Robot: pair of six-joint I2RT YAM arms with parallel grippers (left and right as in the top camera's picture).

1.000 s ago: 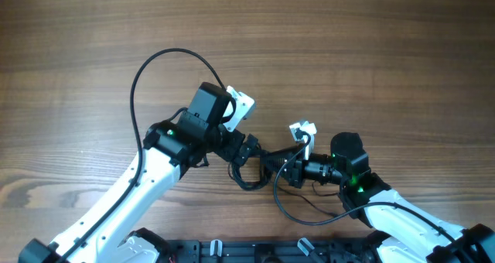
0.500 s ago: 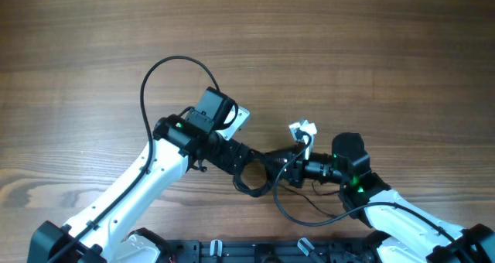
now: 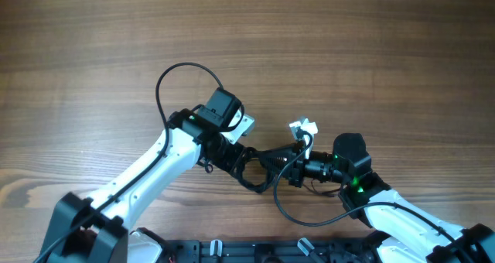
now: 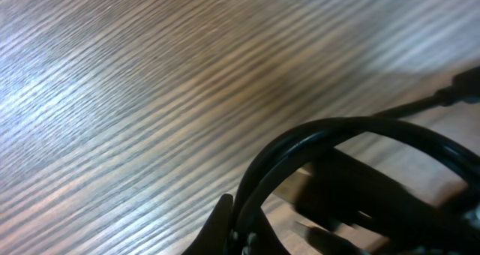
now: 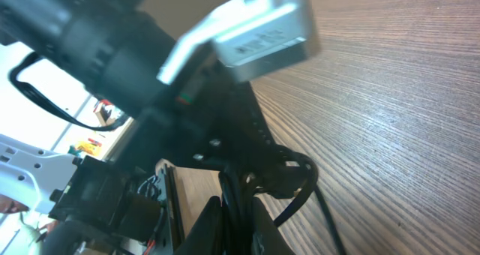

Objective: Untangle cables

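Note:
The cables (image 3: 260, 187) form a small black knot of loops held above the wooden table between my two grippers, with one strand (image 3: 298, 219) trailing toward the near edge. My left gripper (image 3: 247, 165) is shut on the left side of the knot. In the left wrist view, a black cable loop (image 4: 330, 129) arcs up from the pinched fingers (image 4: 219, 226). My right gripper (image 3: 281, 169) is shut on the right side. The right wrist view shows several strands (image 5: 238, 191) clamped between its fingers (image 5: 212, 226). The two grippers are almost touching.
The left arm's own thick black cable (image 3: 172, 74) loops out over the table behind the wrist. The left wrist's white camera block (image 5: 264, 28) hangs close in front of the right wrist. A black rail (image 3: 232, 251) runs along the near table edge.
My left gripper has moved down and toward the near edge onto the cable knot and gone from open to shut on it. The right arm has not moved.

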